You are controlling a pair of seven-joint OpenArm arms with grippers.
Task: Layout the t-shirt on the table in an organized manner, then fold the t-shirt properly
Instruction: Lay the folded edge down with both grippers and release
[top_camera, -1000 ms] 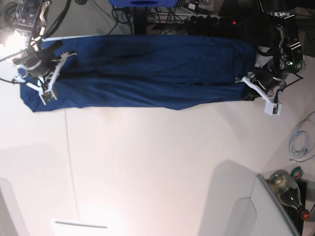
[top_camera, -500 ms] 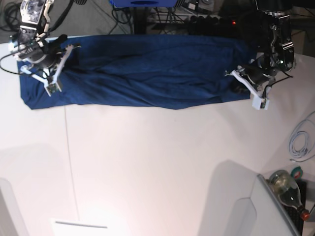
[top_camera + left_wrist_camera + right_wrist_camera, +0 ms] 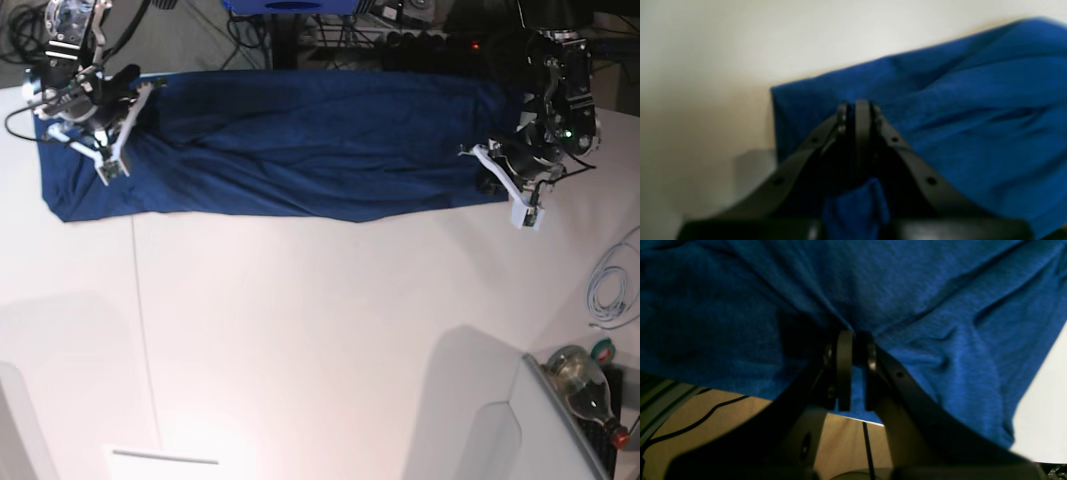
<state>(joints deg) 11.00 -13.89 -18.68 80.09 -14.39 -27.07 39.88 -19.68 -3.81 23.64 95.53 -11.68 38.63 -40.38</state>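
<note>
The t-shirt lies stretched left to right across the top of the frame on the table (creased along its length), the left gripper clamped on its right end, the right gripper pinching its left end.

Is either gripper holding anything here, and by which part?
Both grip the dark navy blue fabric t-shirt: the left gripper pinches its edge at one end; the right gripper, jaws slightly parted, has cloth between them at the other.
</note>
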